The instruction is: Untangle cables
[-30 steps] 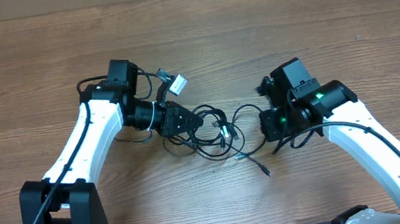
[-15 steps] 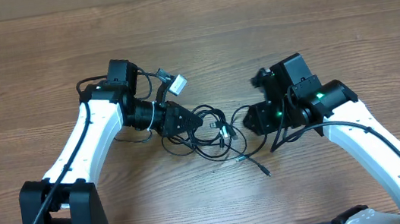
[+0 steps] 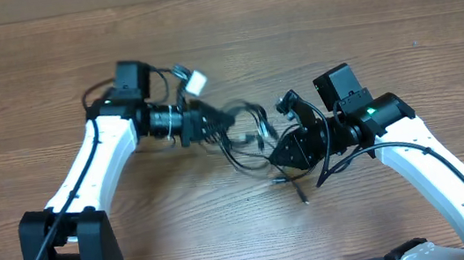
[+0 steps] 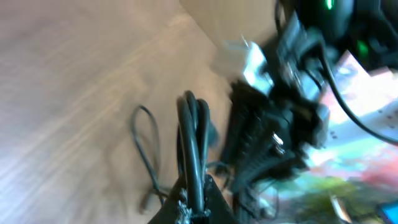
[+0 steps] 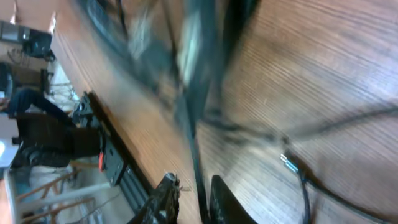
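left fingers (image 4: 208, 198): pinched tight on the cables (image 4: 193, 127). Several black strands rise side by side straight out of the tips.
loop (image 4: 146, 146): one thin strand bows out beside the held bundle over the desk (image 4: 74, 81).
right fingers (image 5: 163, 200): parted by a narrow gap. One dark strand runs through the gap, nearer one finger. The view is too blurred to tell whether it touches.
cables, overhead view: the tangle hangs in the air between the two sets of fingers. The left fingers are at its left edge and the right fingers at its lower right edge.
plug (image 3: 304, 197): small, on the tip of a strand trailing from the tangle toward the near edge of the desk. It sits below the right fingers and apart from them.
writing: the white piece by the left wrist, above the tangle, is part of its camera. Any print on it is too small to read. The left wrist view has a coloured blur at its right edge, nothing legible.
green light (image 3: 370, 113): lit on the right arm (image 3: 436, 163).
in the way: strands cross over one another within the tangle. The right arm's own wire (image 3: 335, 163) hangs just beside the tangle's right side. In the left wrist view the dark body behind the right fingers stands close behind the held bundle.
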You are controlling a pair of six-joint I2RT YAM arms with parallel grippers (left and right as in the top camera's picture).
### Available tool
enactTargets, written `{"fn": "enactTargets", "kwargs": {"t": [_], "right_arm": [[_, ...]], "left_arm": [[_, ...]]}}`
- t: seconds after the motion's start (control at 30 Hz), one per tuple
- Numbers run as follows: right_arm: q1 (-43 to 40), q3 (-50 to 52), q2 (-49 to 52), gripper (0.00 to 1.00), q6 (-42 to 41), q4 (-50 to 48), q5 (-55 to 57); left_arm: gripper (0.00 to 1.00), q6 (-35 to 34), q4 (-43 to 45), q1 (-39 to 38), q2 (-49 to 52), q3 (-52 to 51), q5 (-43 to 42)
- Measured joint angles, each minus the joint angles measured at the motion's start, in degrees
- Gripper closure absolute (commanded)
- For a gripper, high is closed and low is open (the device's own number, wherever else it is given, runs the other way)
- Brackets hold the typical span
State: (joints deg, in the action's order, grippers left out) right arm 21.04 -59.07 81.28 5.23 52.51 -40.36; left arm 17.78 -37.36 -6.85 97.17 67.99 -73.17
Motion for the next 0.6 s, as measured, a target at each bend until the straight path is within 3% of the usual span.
{"fn": "enactTargets", "kwargs": {"t": [0.23, 0.3, 0.43, 0.6], "right_arm": [[-0.02, 0.00, 0.00, 0.90, 0.39, 6.75, 4.98], [0.00, 0.00, 0.00, 0.89, 0.39, 7.50, 8.00], [0.00, 0.00, 0.00, 0.68, -1.44, 6.62, 16.52], [-0.07, 0.00, 0.00, 0.59, -10.38, 0.96, 26.40]], "left_arm": [[0.96, -19.41, 18.97, 4.59, 0.00, 0.11, 0.70], [0.96, -22.40, 19.30, 4.50, 0.00, 0.11, 0.61], [0.96, -23.89, 15.39, 2.97, 0.00, 0.17, 0.74], [0.96, -22.73, 9.29, 0.76, 0.00, 0.20, 4.68]]}}
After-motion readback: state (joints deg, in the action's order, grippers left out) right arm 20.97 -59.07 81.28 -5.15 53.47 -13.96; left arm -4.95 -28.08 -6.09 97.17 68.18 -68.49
